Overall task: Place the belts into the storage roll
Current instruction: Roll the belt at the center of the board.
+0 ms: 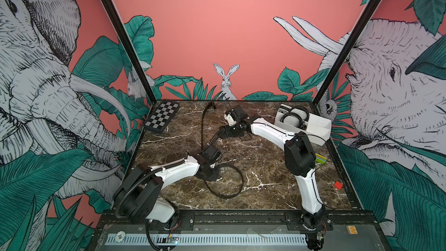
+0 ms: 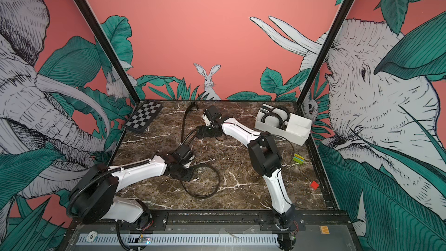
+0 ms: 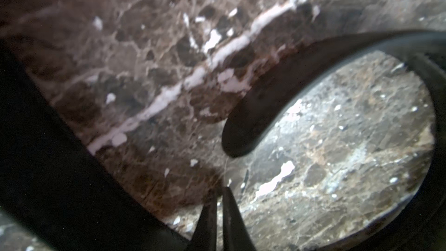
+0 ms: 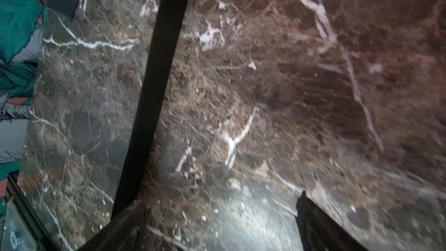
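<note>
Two coiled belts [image 1: 295,116] are held in the box's [image 1: 316,136] far compartments; a third belt [image 1: 242,180] is looped on the table [image 1: 265,165]. The left pincer [image 3: 218,201] is clenched; the right pincer [image 4: 218,199] is released.

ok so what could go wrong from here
1. The left gripper looks shut, with the tip of the loose belt lying beyond its fingers, so it may be gripping nothing.
2. The right gripper is open, so nothing controls the belt's long far stretch. It could end up trailing outside the storage roll.
</note>
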`<move>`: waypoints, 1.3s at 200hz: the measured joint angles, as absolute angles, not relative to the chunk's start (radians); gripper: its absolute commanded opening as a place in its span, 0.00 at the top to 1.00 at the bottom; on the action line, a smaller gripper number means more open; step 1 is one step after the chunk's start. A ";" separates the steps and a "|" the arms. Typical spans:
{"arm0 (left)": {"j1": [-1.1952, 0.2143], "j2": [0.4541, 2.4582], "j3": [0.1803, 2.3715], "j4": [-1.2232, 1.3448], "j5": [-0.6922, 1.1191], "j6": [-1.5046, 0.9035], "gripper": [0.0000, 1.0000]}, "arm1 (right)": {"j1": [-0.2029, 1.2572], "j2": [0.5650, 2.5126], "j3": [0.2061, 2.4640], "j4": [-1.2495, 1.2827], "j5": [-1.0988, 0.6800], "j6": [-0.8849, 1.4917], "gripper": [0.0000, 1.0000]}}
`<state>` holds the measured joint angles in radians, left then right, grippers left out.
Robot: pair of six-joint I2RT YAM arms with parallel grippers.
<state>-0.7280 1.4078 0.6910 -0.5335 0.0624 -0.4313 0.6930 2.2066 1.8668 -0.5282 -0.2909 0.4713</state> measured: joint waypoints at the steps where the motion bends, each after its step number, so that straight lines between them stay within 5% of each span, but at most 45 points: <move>1: -0.728 1.406 0.689 -0.532 0.062 -0.433 0.92 | 0.695 2.213 1.874 -0.528 -0.291 0.474 0.03; 100: -0.728 1.156 0.493 -0.492 0.052 -0.565 0.90 | 0.850 2.659 2.515 -0.607 -0.231 0.503 0.02; 165: -0.728 1.036 0.474 -0.534 0.023 -0.587 0.80 | 0.861 2.771 2.651 -0.752 -0.142 0.493 0.54; 192: -0.728 1.054 0.469 -0.531 -0.001 -0.599 0.78 | 0.839 2.707 2.544 -0.774 -0.118 0.491 0.56; 260: -0.728 1.172 0.520 -0.524 -0.027 -0.593 0.74 | 0.712 2.274 1.814 -0.704 -0.039 0.479 0.56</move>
